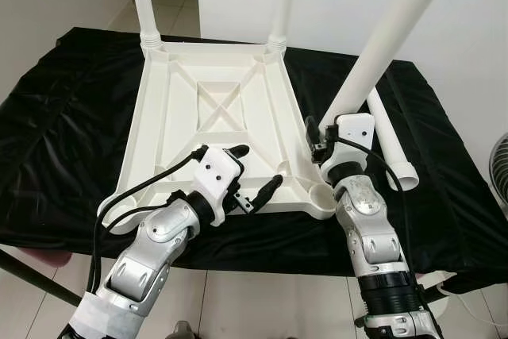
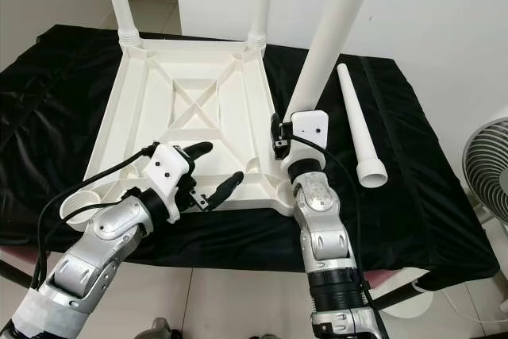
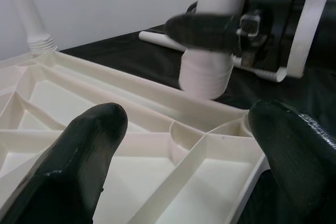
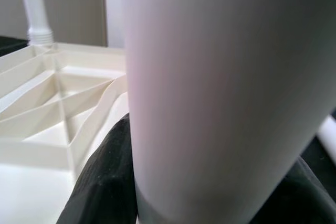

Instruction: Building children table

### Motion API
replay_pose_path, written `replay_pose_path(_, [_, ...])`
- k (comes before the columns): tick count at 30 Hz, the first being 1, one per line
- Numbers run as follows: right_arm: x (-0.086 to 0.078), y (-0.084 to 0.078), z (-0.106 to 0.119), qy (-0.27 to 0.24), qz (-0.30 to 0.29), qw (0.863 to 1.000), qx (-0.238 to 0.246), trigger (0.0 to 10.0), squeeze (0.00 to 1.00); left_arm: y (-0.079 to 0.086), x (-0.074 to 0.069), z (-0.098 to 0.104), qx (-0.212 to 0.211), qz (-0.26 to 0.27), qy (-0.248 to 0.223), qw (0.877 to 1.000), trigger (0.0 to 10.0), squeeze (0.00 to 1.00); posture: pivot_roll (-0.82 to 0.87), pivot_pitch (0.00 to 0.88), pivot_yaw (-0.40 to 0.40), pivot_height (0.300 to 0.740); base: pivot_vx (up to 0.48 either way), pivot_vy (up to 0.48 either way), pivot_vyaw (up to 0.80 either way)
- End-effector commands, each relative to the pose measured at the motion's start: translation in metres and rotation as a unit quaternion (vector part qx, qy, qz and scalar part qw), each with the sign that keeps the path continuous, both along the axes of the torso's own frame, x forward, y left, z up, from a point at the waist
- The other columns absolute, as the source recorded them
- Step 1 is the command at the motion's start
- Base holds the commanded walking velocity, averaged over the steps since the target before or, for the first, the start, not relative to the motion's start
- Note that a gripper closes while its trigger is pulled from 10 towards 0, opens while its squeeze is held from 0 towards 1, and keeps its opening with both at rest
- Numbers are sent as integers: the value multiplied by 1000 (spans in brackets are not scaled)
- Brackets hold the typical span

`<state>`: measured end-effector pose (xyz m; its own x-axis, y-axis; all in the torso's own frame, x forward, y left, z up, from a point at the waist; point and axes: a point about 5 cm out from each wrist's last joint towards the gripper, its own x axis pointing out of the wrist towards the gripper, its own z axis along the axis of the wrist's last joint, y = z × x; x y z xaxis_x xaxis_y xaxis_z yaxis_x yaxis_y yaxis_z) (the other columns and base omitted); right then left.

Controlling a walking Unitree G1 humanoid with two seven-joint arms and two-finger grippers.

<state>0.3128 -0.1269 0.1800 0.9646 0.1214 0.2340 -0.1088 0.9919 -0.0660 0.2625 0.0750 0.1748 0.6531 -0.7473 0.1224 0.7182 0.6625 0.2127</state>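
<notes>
Two white legs [image 1: 146,1] are seen screwed upright into the far corners of the upturned white tabletop [image 1: 218,129], laid on a black cloth [image 1: 71,140]. A third leg [image 1: 381,45] is clamped, tilted, by the right gripper [image 1: 324,134] close to the near right corner socket [image 1: 319,194]. The left gripper [image 1: 255,171] is held wide apart, empty, over the near edge. One loose leg [image 1: 390,142] is laid beside.

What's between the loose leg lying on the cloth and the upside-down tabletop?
The right claw holding a tilted leg, over bare black cloth, seen in both eye views.
</notes>
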Motion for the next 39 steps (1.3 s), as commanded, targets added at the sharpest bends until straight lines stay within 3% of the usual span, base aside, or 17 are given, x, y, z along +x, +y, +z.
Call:
replay_pose_path(1, [-4, 1, -2, 2, 4, 1000, -5, 10000, 0, -4, -8, -6, 17, -45, 12, 999, 10000, 0, 122, 55, -43, 740, 0, 0, 0])
replay_pose_path(20, [-28, 3, -14, 24, 16, 1000, -10, 10000, 0, 2, -4, -5, 18, -37, 10, 999, 10000, 0, 117, 47, -54, 740, 0, 0, 0])
replay_pose_path(24, [-41, -2, -15, 29, 0, 999, -12, 10000, 0, 3, -2, -4, 20, -34, 7, 999, 10000, 0, 97, 63, -43, 740, 0, 0, 0])
replay_pose_path(39, [-61, -13, -17, 46, -24, 998, -26, 10000, 0, 0, 3, -3, 32, -47, 1, 998, 10000, 0, 66, 86, -19, 740, 0, 0, 0])
